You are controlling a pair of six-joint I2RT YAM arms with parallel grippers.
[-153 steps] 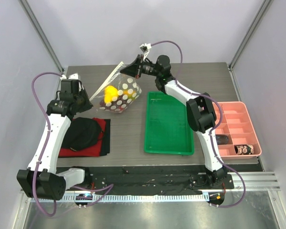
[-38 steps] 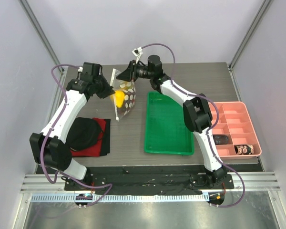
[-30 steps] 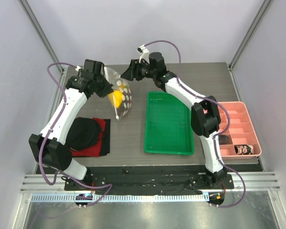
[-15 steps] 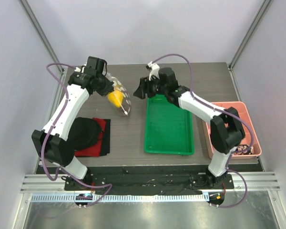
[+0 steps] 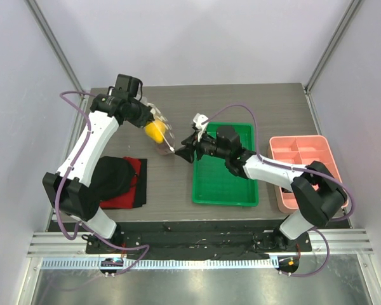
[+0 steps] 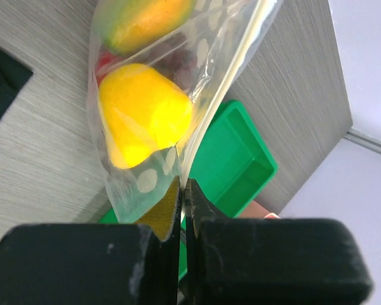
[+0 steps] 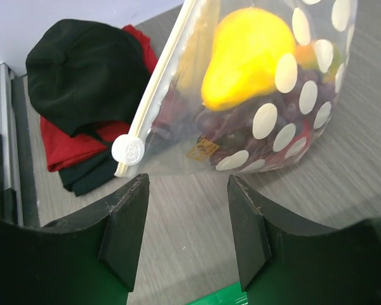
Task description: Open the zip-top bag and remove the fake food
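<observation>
Clear polka-dot plastic zip-top bag [image 5: 160, 130], yellow toy food [image 6: 143, 114] inside.
Left gripper [image 6: 181, 190] clamped on its edge; right gripper [image 7: 187, 182] jaws apart, bag at its 12 o'clock, untouched.

One zip-top bag [image 7: 292, 127], two yellow fruits [image 7: 244, 54], one grape cluster [image 7: 225, 121]. One green tray [image 5: 223, 184], one pink bin [image 5: 317, 152], one red cloth [image 7: 70, 147], one black cap [image 7: 82, 63].

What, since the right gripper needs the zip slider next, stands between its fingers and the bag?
Nothing visible. The right gripper is open, facing the white slider on the zip-top bag, only bare table between them. The left gripper is shut on the bag's edge.
</observation>
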